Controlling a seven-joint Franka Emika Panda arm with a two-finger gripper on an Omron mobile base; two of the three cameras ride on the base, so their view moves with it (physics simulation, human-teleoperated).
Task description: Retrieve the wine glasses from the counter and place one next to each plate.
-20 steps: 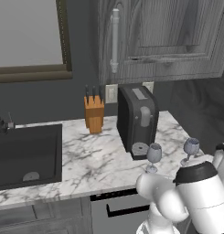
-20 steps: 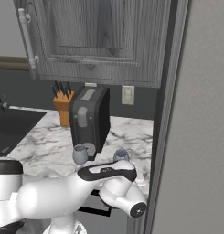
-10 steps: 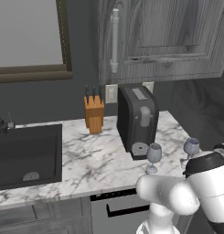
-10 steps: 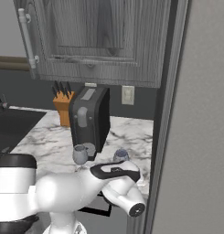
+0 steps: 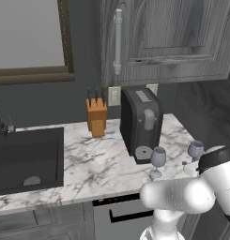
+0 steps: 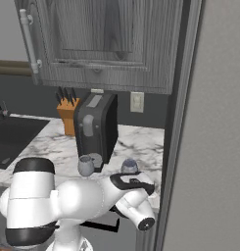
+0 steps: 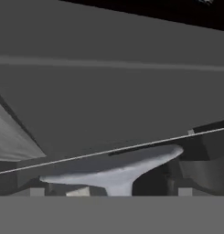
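Glass foot (image 7: 114, 172) sits just ahead, between the spread tool (image 7: 109, 192) tips.

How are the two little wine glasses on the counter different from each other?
The left wine glass stands right in front of the black coffee machine, while the right wine glass stands off to its side, nearer the counter's end. The left one shows whole, stem and foot; the robot's arm partly hides the right one's foot. Both are clear, greyish, upright and look alike.
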